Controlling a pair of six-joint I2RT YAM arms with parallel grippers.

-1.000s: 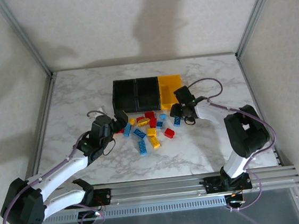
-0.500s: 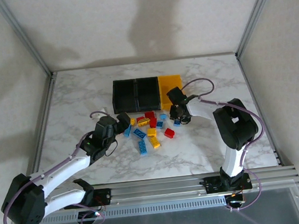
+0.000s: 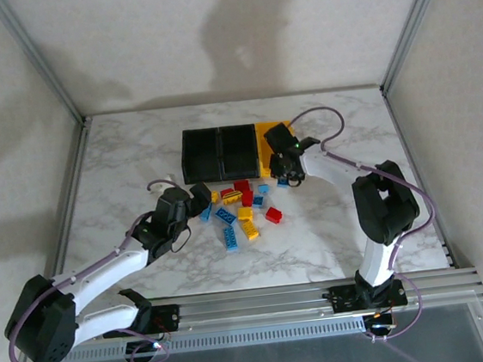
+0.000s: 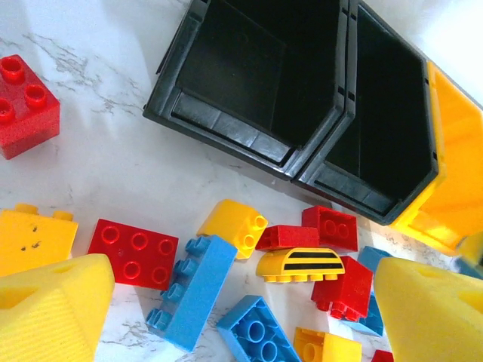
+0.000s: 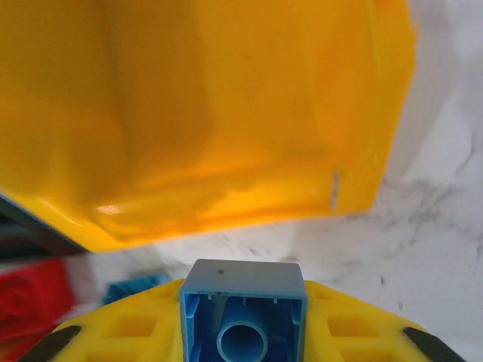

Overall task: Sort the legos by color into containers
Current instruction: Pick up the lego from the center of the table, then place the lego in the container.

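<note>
1. Top external view, left side: the left arm (image 3: 104, 273) runs from the near left corner of the marble table (image 3: 118, 159) diagonally toward the centre, low over the surface. The left gripper (image 3: 198, 194) sits at the left fringe of the legos (image 3: 243, 208), which lie loose near the centre, just in front of the containers (image 3: 221, 151).
2. Top external view, right side: the right arm (image 3: 384, 205) rises from the near right edge with its elbow bent, and the forearm angles back and to the left. The right gripper (image 3: 286, 176) points down at the front of the yellow bin (image 3: 263, 135), and its wrist covers part of that bin. The containers form a row toward the far edge, two black on the left and the yellow one on the right.
3. Left wrist view: the yellow fingers (image 4: 45, 309) stand wide apart with nothing between them. Below lie a long blue lego (image 4: 192, 290), a flat red lego (image 4: 134, 253) and a striped yellow lego (image 4: 300, 264). The black bins (image 4: 256, 68) lie beyond.
4. Right wrist view: the jaws are clamped on a blue brick (image 5: 243, 317), underside facing the camera. The yellow bin lies directly ahead.
</note>
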